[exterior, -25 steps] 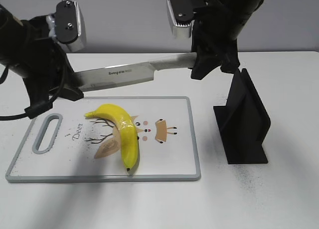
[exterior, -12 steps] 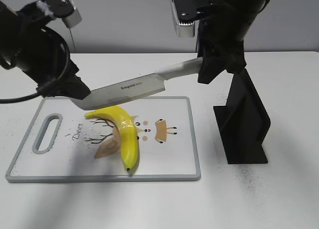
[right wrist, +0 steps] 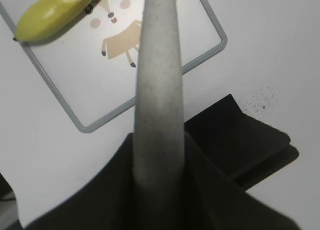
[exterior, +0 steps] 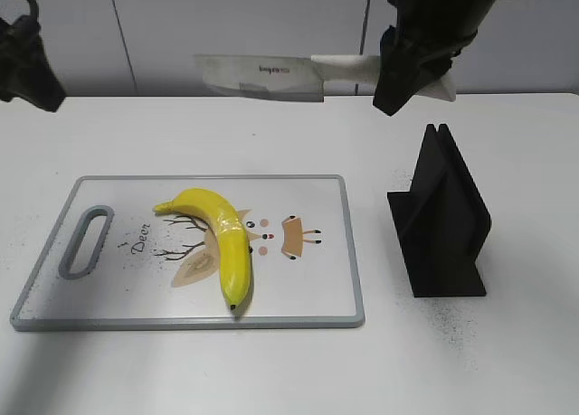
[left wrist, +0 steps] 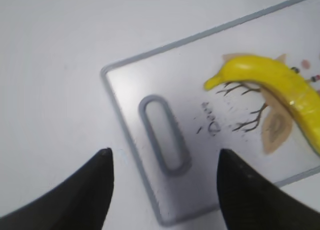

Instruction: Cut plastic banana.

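Now we hold right gripper clamped on knife handle, blade level high above table, clear of banana, moving up and to the right. Left gripper fingers spread, empty, over cutting board handle end. Plastic banana lies uncut on board centre. Black knife stand just right of board.

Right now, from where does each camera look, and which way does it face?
Exterior: in front of the table, slanting down at the cutting board; the right gripper holds the knife.
Left wrist: above the board's handle end, looking down; open left gripper tips show.
Right wrist: looks down along the knife's handle.
All share the plastic banana.
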You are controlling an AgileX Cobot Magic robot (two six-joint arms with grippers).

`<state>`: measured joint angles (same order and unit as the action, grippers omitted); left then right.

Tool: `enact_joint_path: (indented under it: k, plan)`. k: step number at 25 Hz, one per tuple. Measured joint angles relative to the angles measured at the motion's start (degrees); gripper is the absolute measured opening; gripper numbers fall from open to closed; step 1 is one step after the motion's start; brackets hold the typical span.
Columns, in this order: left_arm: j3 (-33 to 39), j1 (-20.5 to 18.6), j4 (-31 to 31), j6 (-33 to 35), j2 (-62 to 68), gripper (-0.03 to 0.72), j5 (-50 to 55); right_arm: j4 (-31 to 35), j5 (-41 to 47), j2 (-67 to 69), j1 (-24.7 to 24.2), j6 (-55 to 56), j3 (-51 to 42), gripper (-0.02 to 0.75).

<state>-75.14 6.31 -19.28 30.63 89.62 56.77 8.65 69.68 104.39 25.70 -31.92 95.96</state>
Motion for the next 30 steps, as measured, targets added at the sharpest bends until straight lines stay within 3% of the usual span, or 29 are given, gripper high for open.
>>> enact_joint_path:
  k: [4, 8, 20, 30]
  plan:
    - [-1.4, -1.6, 11.2, -14.5, -0.2, 0.605, 9.9, -0.2, 0.2, -3.0, 0.0, 16.0, 0.0, 0.163]
    - [-1.3, -2.1, 15.2, -19.6, -0.9, 0.59, 12.7, -0.2, 0.2, -5.9, 0.0, 29.8, -0.7, 0.163]
    - [11.0, -2.1, 15.5, -21.4, -20.9, 0.587, 13.0, -0.3, -4.4, -21.7, 0.0, 43.1, -22.6, 0.163]
    - [24.6, -2.1, 15.5, -21.5, -42.6, 0.587, 10.6, -3.9, -7.7, -31.9, 0.0, 49.6, -32.5, 0.163]
